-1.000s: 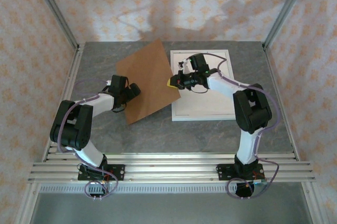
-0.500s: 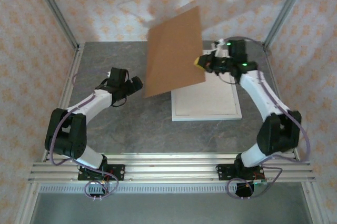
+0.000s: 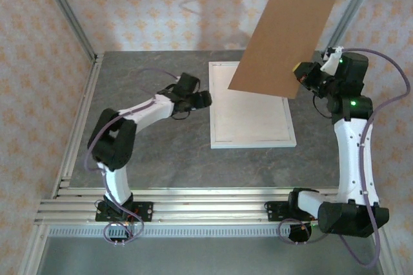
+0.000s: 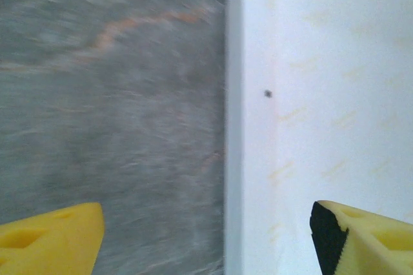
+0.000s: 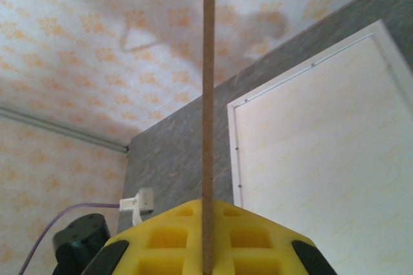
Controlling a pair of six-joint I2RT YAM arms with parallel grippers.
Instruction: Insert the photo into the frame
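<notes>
Frame flat on table, backing board held aloft

Table: grey stone-look top, walled by patterned cream paper.

Frame: white, lying flat, long side running 12 to 6 o'clock, just toward 3 o'clock from the table centre. Thin raised moulding all round. Inside it a pale cream panel with faint orange flecks. Whether this is a mat, a print's back or something else, I cannot tell. From the left wrist camera the moulding runs as a straight vertical strip, grey table at 9 o'clock of it, cream panel at 3 o'clock.

Backing board: plain brown, lifted clear of the table, tilted, at about 1 o'clock in the overhead view. Its lower edge overlaps the frame's 1 o'clock corner in that view. From the right wrist camera it is seen edge-on, a thin vertical line, with the frame below at 4 o'clock.

Right gripper: at the board's 4 o'clock corner, arm raised. Yellow pads are pressed together on the board's edge, so it is clamped on the board.

Left gripper: low over the table, at 9 o'clock of the frame, just beside its long moulding. Yellow fingertips stand wide apart, one over the table, one over the cream panel, straddling the moulding. Nothing between them.
</notes>
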